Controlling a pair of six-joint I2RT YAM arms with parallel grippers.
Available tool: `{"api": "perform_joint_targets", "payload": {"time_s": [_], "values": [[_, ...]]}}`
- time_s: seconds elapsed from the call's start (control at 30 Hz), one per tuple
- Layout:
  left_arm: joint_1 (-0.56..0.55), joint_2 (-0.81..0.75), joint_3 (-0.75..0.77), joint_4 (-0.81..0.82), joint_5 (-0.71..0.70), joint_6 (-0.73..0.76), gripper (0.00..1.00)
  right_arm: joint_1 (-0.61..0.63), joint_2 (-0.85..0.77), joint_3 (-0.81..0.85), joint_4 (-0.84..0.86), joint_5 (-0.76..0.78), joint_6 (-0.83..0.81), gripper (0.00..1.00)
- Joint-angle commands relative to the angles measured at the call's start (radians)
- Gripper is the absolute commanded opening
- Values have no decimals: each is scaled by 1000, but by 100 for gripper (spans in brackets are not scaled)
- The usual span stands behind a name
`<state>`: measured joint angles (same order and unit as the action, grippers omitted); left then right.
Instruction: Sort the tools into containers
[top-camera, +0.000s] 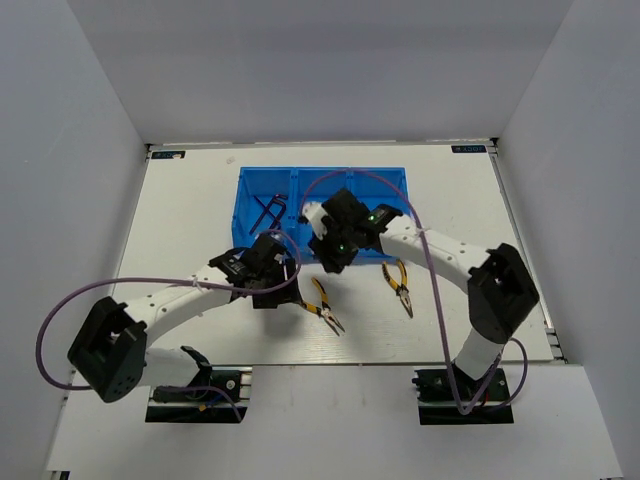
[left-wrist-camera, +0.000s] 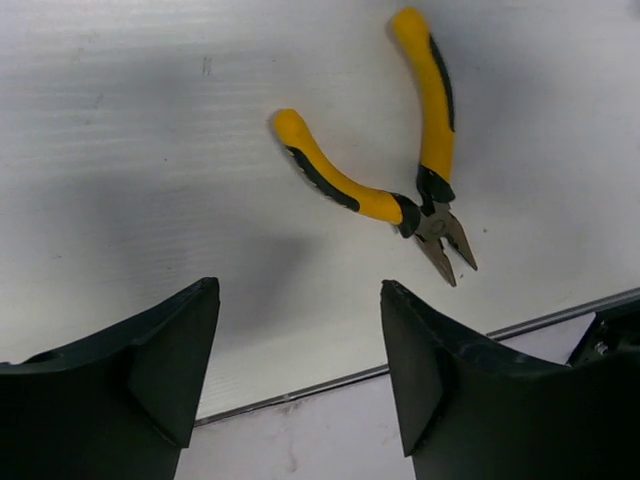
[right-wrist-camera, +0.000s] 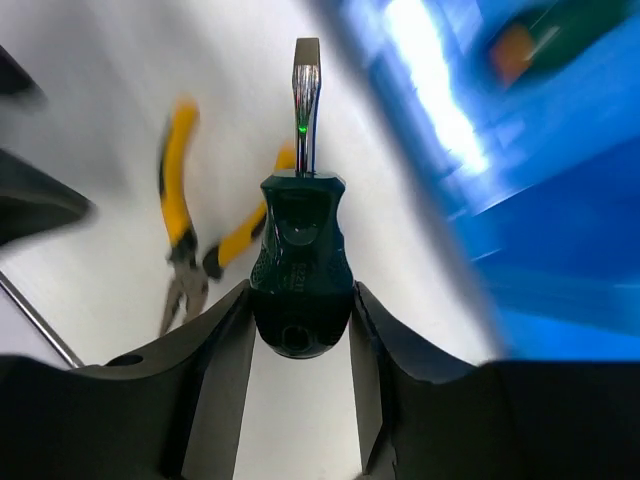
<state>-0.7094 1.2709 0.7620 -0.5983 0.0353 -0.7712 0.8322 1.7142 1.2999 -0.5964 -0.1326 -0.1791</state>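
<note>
My right gripper (top-camera: 331, 260) (right-wrist-camera: 301, 288) is shut on the handle of a green-handled screwdriver (right-wrist-camera: 300, 262), held just in front of the blue three-compartment bin (top-camera: 300, 180) (right-wrist-camera: 560, 230); its flat tip points away from the wrist. A dark hex key (top-camera: 268, 211) lies in the bin's left compartment. A blurred green and orange thing (right-wrist-camera: 528, 42) lies in the bin. My left gripper (top-camera: 282, 290) (left-wrist-camera: 300, 300) is open and empty, just left of one yellow-and-black pliers (top-camera: 325, 306) (left-wrist-camera: 400, 190). The second pliers (top-camera: 398, 285) lies further right on the table.
The white table (top-camera: 200, 220) is walled by grey panels on three sides. Its near edge (left-wrist-camera: 330, 385) runs just below my left fingers. Purple cables loop over both arms (top-camera: 430, 270).
</note>
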Motion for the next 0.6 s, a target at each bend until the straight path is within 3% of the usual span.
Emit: {"api": "perform_joint_targets", "payload": {"time_s": [0.0, 0.2, 0.23, 0.33, 0.37, 0.47, 0.57], "values": [[-21, 42, -9, 72, -28, -68, 74, -7, -36, 131, 6, 72, -6, 0], [-51, 217, 132, -6, -83, -140, 66, -24, 117, 285, 43, 241, -25, 0], [-51, 234, 151, -21, -83, -160, 66, -24, 172, 317, 31, 286, -28, 13], [-73, 284, 212, -77, -107, -203, 65, -38, 235, 377, 15, 332, -40, 31], [-73, 285, 221, -92, -107, -227, 65, -42, 242, 378, 18, 329, -43, 43], [-91, 294, 221, -78, -118, -272, 66, -64, 223, 377, 12, 320, -31, 53], [-102, 317, 230, -78, -118, -303, 66, -87, 171, 365, -6, 300, -14, 56]]}}
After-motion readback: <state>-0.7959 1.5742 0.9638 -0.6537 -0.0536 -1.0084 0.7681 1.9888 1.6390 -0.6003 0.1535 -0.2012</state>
